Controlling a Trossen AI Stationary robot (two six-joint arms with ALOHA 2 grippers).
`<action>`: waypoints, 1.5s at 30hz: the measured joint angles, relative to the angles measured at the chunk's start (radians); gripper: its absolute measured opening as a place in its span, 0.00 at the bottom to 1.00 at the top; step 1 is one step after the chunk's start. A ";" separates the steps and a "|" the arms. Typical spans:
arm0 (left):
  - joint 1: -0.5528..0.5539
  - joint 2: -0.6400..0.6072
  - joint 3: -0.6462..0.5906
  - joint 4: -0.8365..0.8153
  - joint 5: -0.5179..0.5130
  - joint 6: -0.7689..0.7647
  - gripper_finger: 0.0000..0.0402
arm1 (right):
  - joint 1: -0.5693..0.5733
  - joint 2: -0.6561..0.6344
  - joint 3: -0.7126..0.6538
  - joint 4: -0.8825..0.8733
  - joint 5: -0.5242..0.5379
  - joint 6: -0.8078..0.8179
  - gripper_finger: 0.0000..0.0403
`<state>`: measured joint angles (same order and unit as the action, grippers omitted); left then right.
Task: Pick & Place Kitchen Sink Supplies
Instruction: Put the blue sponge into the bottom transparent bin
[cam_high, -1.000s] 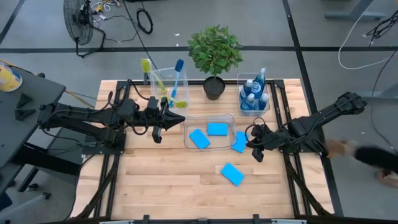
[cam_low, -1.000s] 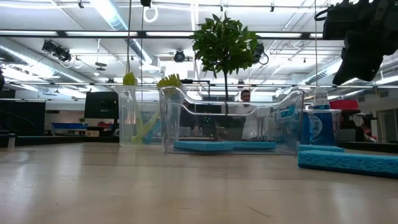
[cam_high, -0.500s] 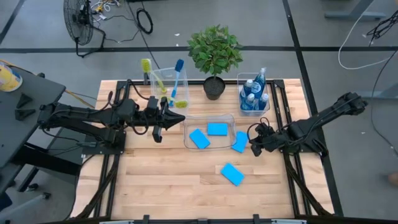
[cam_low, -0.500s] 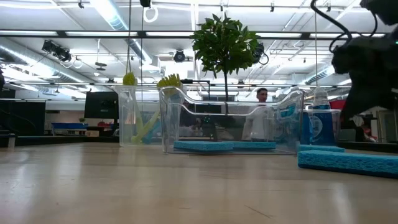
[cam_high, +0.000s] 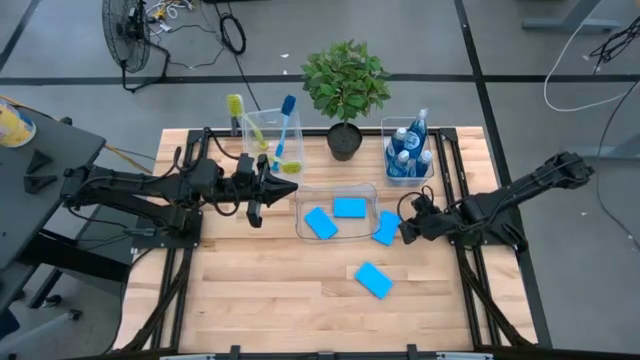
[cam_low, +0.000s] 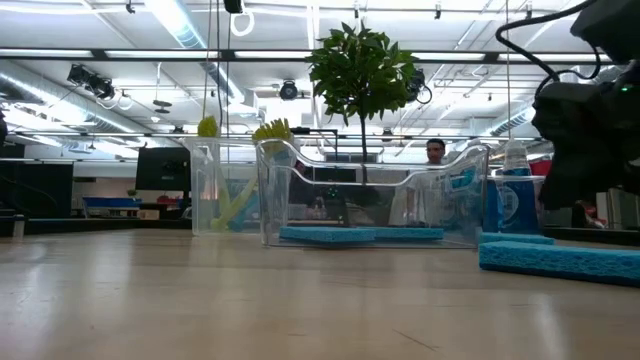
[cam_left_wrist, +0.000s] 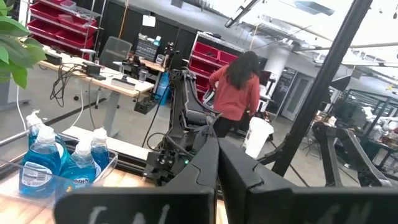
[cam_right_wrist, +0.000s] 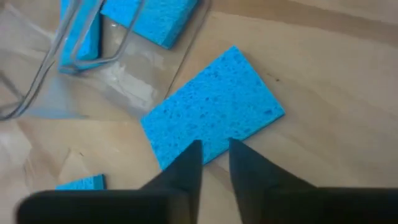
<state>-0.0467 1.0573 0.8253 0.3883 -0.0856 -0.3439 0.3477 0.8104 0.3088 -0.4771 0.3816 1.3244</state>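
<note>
Wooden table (cam_high: 250, 290), seen from above. Clear rectangular plastic bin (cam_high: 300, 210) holds two flat bright-blue sponges (cam_high: 335, 214). A third flat blue sponge (cam_high: 386, 228) lies just outside its right wall, long axis diagonal. Right gripper (cam_right_wrist: 214, 155), fingers slightly parted, hovers at its edge. Left gripper (cam_high: 254, 212), fingers pressed together, waits left of the bin.

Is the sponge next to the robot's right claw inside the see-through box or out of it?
Out. The sponge lies flat on the table beside the box.
</note>
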 joint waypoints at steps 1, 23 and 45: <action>0.000 0.000 0.000 0.000 0.000 0.000 0.03 | -0.010 0.000 0.000 0.000 -0.011 0.018 0.23; 0.000 0.000 0.000 0.000 0.000 -0.001 0.03 | -0.156 0.019 -0.078 0.157 -0.136 0.069 0.61; 0.000 0.000 0.000 0.000 0.000 -0.001 0.03 | -0.225 0.086 -0.112 0.219 -0.133 0.054 0.61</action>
<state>-0.0467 1.0573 0.8253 0.3878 -0.0860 -0.3450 0.1229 0.8969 0.1970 -0.2583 0.2481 1.3789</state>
